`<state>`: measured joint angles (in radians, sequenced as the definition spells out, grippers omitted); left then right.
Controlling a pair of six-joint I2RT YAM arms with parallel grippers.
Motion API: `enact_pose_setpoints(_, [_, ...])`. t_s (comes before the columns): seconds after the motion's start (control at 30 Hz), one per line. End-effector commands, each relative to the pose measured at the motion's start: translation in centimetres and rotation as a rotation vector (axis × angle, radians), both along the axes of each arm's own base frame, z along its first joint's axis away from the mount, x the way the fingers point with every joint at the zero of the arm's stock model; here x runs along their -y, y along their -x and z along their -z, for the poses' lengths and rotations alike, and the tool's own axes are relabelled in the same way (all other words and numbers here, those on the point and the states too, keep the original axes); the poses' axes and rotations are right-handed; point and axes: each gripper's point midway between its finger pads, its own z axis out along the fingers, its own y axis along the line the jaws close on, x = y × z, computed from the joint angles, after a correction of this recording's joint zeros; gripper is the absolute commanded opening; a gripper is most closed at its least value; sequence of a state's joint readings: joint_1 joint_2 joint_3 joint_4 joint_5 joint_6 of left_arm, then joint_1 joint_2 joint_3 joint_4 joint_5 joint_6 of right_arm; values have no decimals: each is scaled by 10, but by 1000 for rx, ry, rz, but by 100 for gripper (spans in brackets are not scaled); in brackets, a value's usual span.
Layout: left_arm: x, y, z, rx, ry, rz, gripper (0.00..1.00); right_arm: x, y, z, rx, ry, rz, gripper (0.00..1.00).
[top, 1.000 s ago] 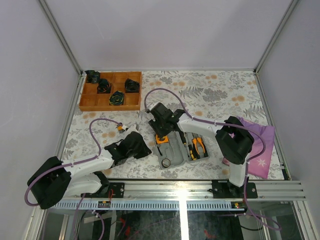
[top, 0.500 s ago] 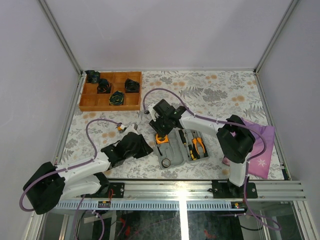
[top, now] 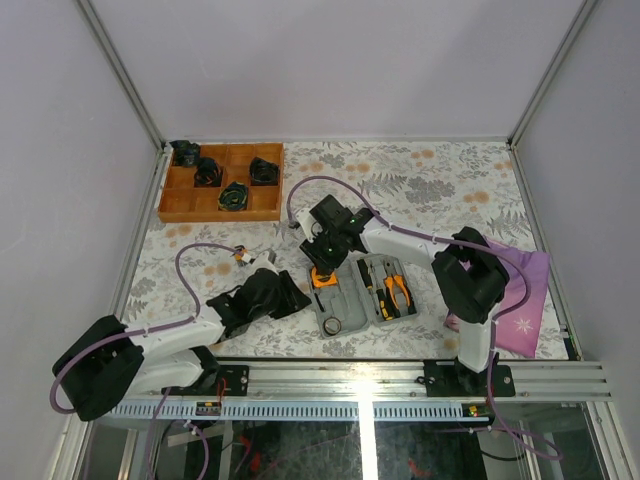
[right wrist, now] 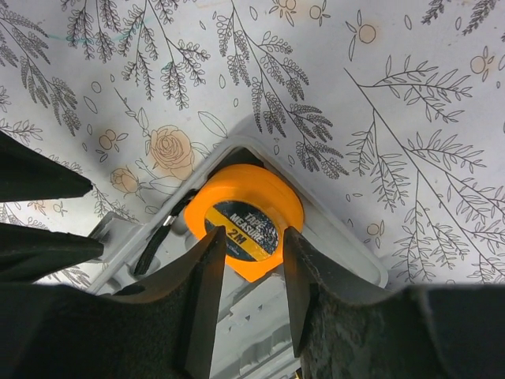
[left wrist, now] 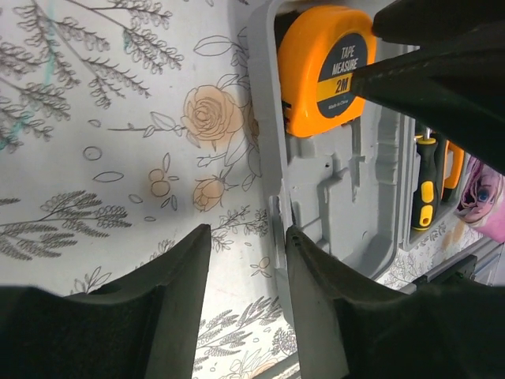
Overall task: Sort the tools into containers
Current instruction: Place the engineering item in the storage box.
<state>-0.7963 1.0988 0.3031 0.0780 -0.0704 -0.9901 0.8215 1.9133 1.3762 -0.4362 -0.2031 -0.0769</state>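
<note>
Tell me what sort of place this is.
Probably a robot test cell, not a workshop: aluminium frame with plain walls, arms bolted to a rail, floral cloth under a grey tool case.

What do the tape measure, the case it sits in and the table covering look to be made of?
Tape measure: probably glossy orange moulded plastic, with a printed black label. Case: matte grey moulded plastic, judging by its formed recesses and rounded rim. Table covering: smooth sheet with a floral print; cloth or vinyl, I cannot tell.
</note>
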Motion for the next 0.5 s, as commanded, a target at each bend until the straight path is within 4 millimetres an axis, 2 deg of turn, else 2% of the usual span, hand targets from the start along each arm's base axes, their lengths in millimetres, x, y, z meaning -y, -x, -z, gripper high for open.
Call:
enact_pose_setpoints(0.0, [16, -15, -15, 65, 103, -4, 40, -7, -5, -4, -8, -22, -33, 41])
enact_pose_setpoints(0.3, [19, -20, -16, 70, 88, -2, 33, -2, -6, 8, -26, 19, -34, 34])
enact_pose_setpoints(0.47, [16, -19, -10, 57, 70, -7, 31, 4, -2, 15, -42, 49, -25, 34])
